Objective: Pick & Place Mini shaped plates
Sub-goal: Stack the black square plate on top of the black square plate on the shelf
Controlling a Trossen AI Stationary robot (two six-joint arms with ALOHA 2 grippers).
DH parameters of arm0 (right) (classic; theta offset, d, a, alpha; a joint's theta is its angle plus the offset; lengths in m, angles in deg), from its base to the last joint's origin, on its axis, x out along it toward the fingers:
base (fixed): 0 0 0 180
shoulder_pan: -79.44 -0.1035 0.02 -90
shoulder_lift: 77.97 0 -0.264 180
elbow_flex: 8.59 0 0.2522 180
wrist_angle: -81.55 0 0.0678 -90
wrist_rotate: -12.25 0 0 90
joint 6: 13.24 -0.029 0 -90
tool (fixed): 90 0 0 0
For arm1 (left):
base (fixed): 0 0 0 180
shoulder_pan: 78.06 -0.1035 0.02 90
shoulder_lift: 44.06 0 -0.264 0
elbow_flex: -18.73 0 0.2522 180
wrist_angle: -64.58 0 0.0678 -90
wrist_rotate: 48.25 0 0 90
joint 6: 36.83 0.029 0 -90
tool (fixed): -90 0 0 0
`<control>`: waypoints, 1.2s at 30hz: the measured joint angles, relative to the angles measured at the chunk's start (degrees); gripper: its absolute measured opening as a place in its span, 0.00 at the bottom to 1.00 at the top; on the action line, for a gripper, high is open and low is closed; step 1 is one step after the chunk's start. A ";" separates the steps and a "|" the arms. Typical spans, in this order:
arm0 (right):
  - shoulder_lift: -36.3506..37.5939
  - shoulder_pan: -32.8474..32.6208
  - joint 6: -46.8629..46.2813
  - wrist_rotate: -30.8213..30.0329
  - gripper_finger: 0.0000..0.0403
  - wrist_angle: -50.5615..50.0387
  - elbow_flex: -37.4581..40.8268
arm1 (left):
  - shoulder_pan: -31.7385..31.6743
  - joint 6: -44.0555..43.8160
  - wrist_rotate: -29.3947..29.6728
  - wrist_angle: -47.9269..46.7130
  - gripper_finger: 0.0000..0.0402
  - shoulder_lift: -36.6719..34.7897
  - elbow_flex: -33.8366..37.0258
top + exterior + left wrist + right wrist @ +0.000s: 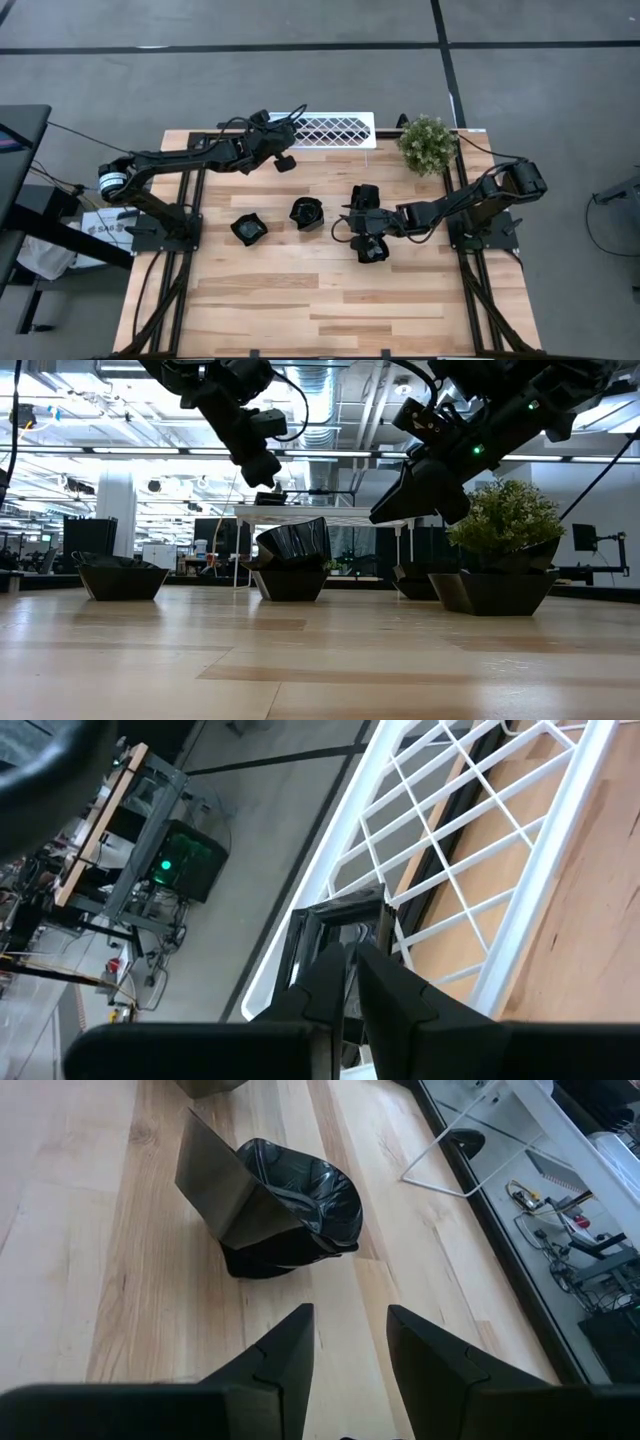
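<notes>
While your left gripper (345,970) pinches a thin black square plate (335,925) at the white lattice rack (335,129), table's 12 o'clock, your right gripper (345,1342) hangs open mid-table. Glossy angular dishes (290,1205) nest stacked before it; two more (249,229) sit at 9 o'clock on pale wood.

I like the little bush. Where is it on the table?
In the high view, the little plant stands at the table's far edge on the right arm's side, just right of the white lattice rack.
</notes>
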 joint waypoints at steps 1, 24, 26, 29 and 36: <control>0.00 0.00 0.00 0.00 0.31 0.00 0.00 | 0.00 0.00 -0.02 0.07 0.08 0.00 0.00; 0.00 0.00 0.01 0.00 0.31 0.19 0.00 | -3.32 0.03 10.19 10.67 0.08 0.02 -0.02; 0.00 0.00 0.03 0.00 0.31 0.22 0.00 | -4.01 0.02 10.25 11.80 0.08 0.02 0.00; 0.00 0.00 0.12 0.00 0.31 0.22 0.00 | -4.81 0.79 9.88 12.97 0.08 0.02 -0.02; 0.00 0.25 1.07 0.00 0.31 0.24 0.00 | -4.82 1.49 9.47 13.29 0.08 0.02 -0.02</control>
